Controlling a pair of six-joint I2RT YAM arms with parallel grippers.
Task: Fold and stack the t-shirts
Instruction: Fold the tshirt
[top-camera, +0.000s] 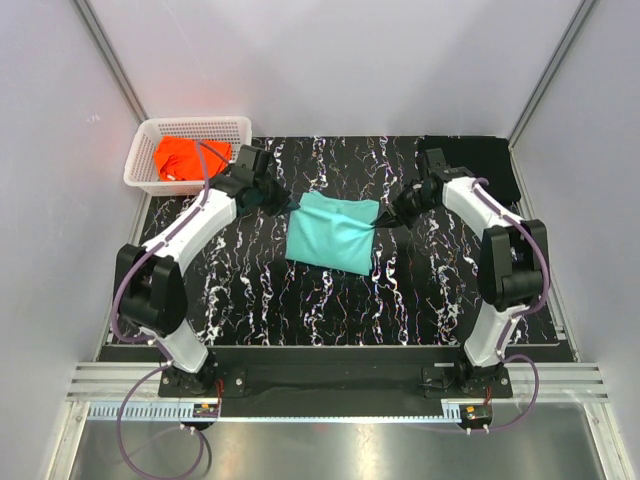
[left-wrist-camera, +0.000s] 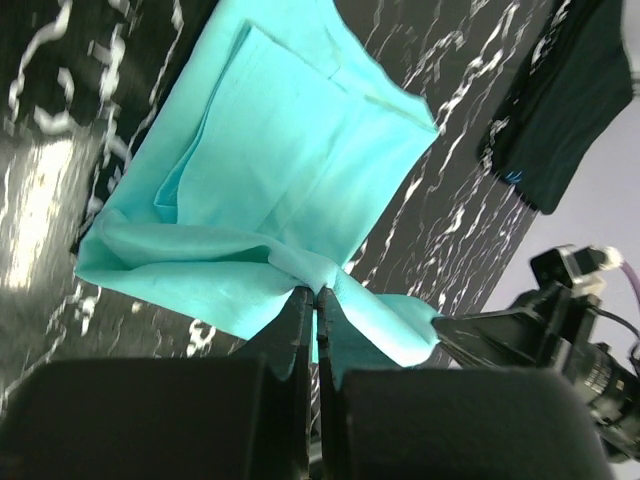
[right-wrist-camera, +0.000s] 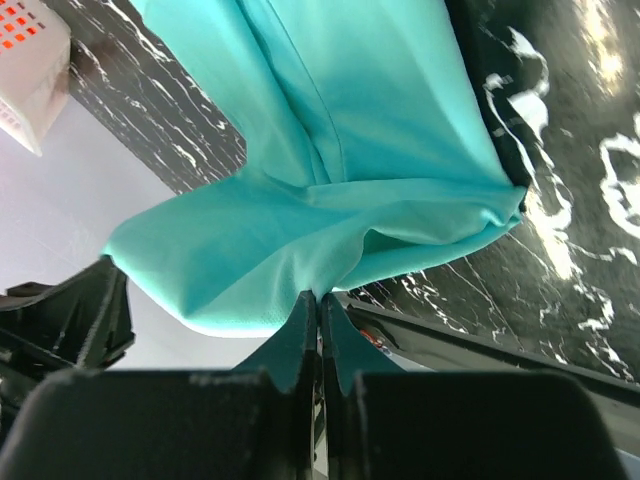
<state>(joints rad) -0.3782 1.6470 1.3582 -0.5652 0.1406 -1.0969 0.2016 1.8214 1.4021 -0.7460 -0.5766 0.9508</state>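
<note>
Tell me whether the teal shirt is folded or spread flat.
Partly folded: the mint-teal t-shirt shows overlapping layers, with one edge pinched by the left gripper and the right gripper.

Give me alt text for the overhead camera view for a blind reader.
The left gripper and right gripper each pinch a near corner of a mint-teal t-shirt on a black table. An orange t-shirt sits in a white basket far left; a black t-shirt lies far right.

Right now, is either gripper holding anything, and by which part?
Both hold the mint-teal t-shirt by its near edge: the left gripper pinches the left end, the right gripper the right end, jaws shut on the cloth.
</note>
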